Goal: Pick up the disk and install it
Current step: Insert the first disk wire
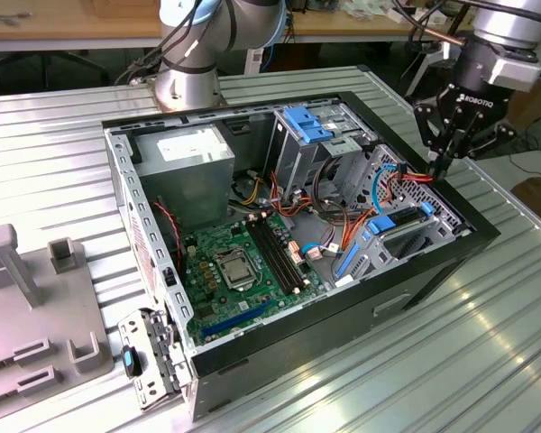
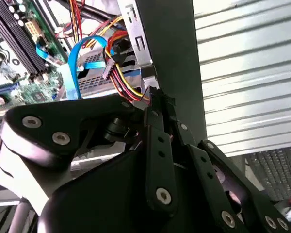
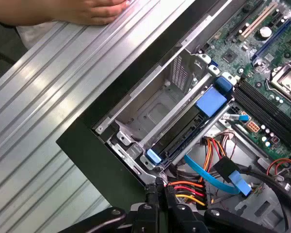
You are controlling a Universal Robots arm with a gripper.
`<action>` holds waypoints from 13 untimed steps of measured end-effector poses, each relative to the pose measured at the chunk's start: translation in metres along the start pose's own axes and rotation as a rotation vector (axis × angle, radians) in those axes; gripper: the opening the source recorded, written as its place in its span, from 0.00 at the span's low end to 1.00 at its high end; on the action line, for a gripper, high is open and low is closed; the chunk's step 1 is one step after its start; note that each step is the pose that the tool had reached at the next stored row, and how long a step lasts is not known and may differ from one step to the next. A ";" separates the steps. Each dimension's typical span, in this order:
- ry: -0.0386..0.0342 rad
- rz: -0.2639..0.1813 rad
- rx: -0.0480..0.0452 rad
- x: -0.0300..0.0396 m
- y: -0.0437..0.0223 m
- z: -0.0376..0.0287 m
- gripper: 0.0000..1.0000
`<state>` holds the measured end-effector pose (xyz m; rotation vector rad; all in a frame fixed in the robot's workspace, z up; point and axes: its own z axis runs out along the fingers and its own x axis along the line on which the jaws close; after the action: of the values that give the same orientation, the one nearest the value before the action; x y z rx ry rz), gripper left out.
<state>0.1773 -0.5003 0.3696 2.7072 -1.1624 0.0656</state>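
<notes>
The pincer is hanging at the exterior view's upper right, its fingers closed on the red and yellow cables. In the first wrist view the disk is lying mid-frame in the computer case's corner bay, and a hand is resting on the ribbed desk at the upper left.

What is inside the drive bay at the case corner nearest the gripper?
In the first wrist view, the disk in its blue carrier sits in one slot of the drive bay; the slot beside it is bare metal. Whatever lies beneath the disk is covered.
</notes>
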 end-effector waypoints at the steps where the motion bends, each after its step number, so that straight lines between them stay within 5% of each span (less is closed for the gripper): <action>1: -0.0056 0.033 -0.0040 0.0000 0.0000 0.0005 0.17; 13: -0.0480 0.293 -0.0349 -0.0003 -0.0003 0.0025 0.17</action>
<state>0.1773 -0.5004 0.3670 2.5003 -1.5512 0.0220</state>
